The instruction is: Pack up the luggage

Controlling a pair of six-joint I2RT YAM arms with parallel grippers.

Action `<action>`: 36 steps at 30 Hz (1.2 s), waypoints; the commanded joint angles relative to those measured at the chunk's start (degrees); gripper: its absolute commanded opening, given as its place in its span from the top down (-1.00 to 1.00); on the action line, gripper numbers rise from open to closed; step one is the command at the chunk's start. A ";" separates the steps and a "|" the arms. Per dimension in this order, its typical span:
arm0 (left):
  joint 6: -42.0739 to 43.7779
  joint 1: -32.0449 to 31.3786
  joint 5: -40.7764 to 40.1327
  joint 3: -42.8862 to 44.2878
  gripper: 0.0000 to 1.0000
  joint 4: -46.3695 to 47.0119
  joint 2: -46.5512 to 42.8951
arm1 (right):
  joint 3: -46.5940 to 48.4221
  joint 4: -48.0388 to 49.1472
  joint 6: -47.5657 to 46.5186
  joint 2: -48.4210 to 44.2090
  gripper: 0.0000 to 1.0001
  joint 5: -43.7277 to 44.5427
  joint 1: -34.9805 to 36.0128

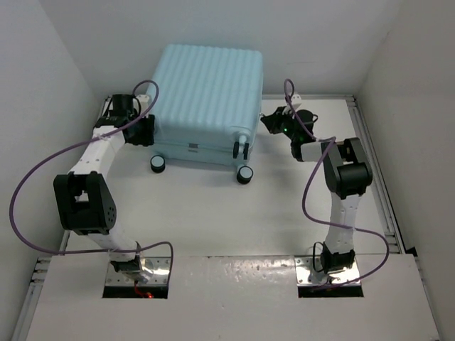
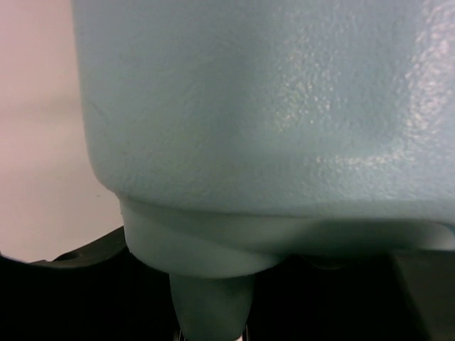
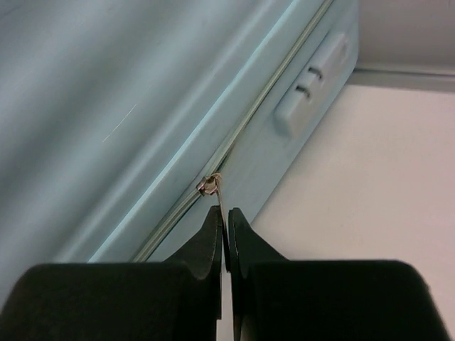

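The luggage (image 1: pixel 207 96), a pale aqua ribbed hard-shell suitcase, lies closed on the table at the back. Its rounded corner (image 2: pixel 270 121) fills the left wrist view. My left gripper (image 1: pixel 146 130) is at the case's left side near the front corner, its dark jaws set on either side of a pale wheel mount (image 2: pixel 212 298). My right gripper (image 1: pixel 271 121) is at the case's right side, shut on the thin metal zipper pull (image 3: pixel 221 199). The pull hangs from the slider (image 3: pixel 207 185) on the zip seam.
Two black-and-white wheels (image 1: pixel 158 164) (image 1: pixel 244 174) stick out at the case's near edge. A pale lock block (image 3: pixel 313 85) sits on the shell further along the zip. White walls stand close on the left, the right and behind. A metal rail (image 1: pixel 377 170) runs along the table's right edge.
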 commanded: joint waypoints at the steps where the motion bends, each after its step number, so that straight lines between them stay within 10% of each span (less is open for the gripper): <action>1: -0.51 6.99 -13.75 1.97 1.00 16.69 12.04 | 10.16 -0.27 -4.42 6.85 1.00 13.74 -7.57; 8: 0.81 6.99 -1.37 5.06 0.92 21.35 12.84 | 28.57 -3.08 -7.59 18.99 1.00 14.80 -7.31; 15: -1.30 2.35 13.14 6.12 -0.65 22.76 3.02 | 24.21 -0.29 -7.68 16.39 1.00 11.56 -6.52; 18: -2.44 -2.56 14.13 4.79 -1.00 23.73 -4.98 | 20.16 0.95 -6.80 13.75 1.00 9.27 -5.82; 31: -14.38 -29.29 0.72 7.34 -1.00 12.30 -11.85 | 17.42 4.38 -5.31 12.86 1.00 4.43 -0.81; 36: -18.86 -24.66 -2.65 5.68 -1.00 12.83 -10.46 | 18.38 4.82 -4.60 13.12 1.00 4.25 0.25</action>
